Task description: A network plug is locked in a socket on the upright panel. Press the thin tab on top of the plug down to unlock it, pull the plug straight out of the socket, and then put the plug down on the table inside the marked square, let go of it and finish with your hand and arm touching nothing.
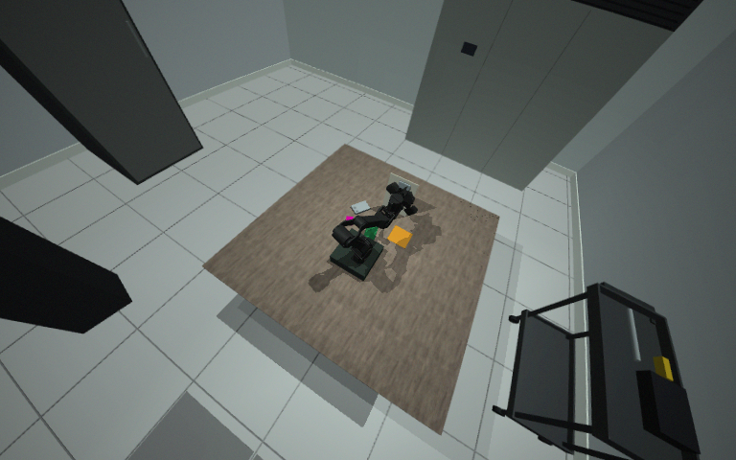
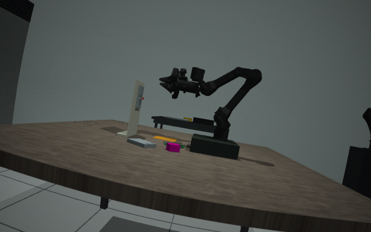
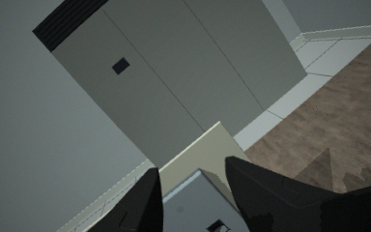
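The cream upright panel (image 1: 395, 177) (image 2: 133, 117) (image 3: 205, 147) carries a grey-blue socket plate (image 2: 141, 90) (image 3: 185, 195). A small plug with a red part (image 2: 142, 98) sticks out of the plate's front in the exterior view. In the wrist view only a dark opening with a light part in it shows at the bottom edge; the red part is out of view there. My gripper (image 2: 160, 81) (image 3: 192, 170) is partly open and empty. It is in front of the panel, above the plug's height, and apart from it. The orange square (image 1: 400, 237) (image 2: 165, 138) lies flat on the table.
A light grey flat box (image 1: 360, 207) (image 2: 141, 143) lies near the panel's foot. A magenta block (image 1: 349, 218) (image 2: 173, 147) and a green object (image 1: 371, 232) lie near the arm's dark base (image 1: 356, 261) (image 2: 214, 146). The wooden table (image 1: 304, 217) (image 2: 81, 152) carries them.
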### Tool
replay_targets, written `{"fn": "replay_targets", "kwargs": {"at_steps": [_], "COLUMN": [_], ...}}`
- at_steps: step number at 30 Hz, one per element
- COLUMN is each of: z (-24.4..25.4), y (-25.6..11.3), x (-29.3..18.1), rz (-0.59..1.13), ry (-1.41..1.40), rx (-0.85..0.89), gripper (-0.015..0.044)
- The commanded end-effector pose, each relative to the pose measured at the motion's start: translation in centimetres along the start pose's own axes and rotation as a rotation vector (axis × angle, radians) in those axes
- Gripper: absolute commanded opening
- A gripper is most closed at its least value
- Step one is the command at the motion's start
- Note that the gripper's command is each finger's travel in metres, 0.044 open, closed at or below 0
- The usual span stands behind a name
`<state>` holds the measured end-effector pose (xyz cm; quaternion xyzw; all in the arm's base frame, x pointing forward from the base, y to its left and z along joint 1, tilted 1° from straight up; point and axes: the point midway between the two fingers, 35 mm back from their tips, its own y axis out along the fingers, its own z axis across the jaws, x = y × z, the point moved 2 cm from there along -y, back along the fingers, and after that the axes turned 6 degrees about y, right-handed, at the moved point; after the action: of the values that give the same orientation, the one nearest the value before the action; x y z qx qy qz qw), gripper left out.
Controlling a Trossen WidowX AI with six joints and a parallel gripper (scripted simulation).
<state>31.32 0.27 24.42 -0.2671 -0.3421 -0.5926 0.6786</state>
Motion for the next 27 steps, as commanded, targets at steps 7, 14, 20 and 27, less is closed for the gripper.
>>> {"fn": "replay_targets", "kwargs": {"at_steps": [7,14,20,27], "z": [-2.0,-3.1,-3.7,-3.9], "y": [-0.8,-2.1,-3.6,-5.5], "x": [-3.7,-6.2,-8.1,-10.1], "rz": [0.093,0.171,0.245,0.329], "ry": [0.325,0.567,0.774,0.990], "rx": [0.061,0.089,0.100,0.096], "gripper": [0.0156,0.0156,0.0156,0.0156]}}
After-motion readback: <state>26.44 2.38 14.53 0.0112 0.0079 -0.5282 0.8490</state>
